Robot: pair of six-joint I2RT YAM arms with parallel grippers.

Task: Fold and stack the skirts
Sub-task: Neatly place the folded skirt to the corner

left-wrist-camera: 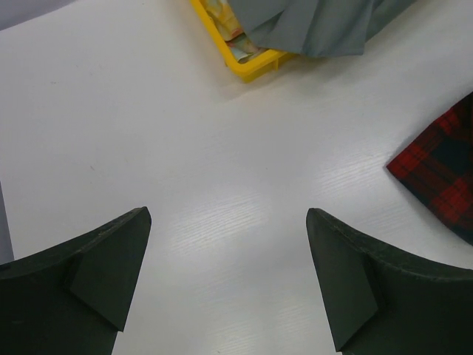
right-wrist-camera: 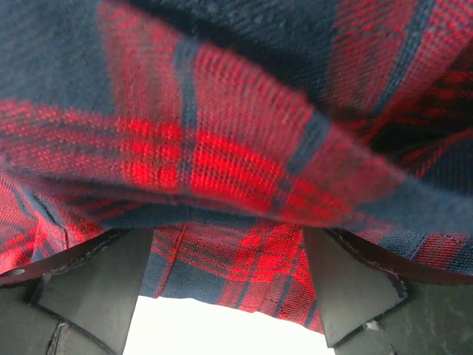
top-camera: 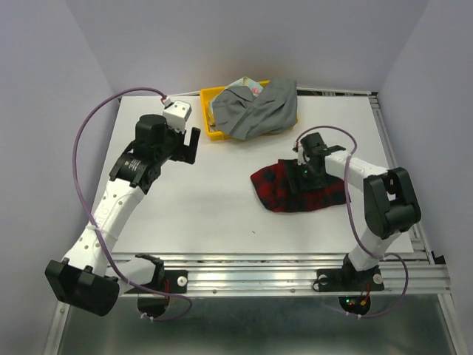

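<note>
Plaid skirt (top-camera: 292, 198) lies on table (top-camera: 207, 207), R of centre. Grey skirt (top-camera: 262, 111) and floral skirt (top-camera: 250, 86) are heaped in tray (top-camera: 210, 134). R gripper (top-camera: 304, 174): jaws wide, plaid edge bunched btwn, not pinched. L gripper (top-camera: 189, 146): wide, holding nothing, over table. Cloth prob. light and limp, will sag; best taken by edge corners.

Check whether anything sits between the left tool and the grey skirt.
Nothing visible does. Only bare table lies between the open left tool and the grey skirt, which spills over the yellow tray. The plaid skirt lies off to the right, at the right tool.
</note>
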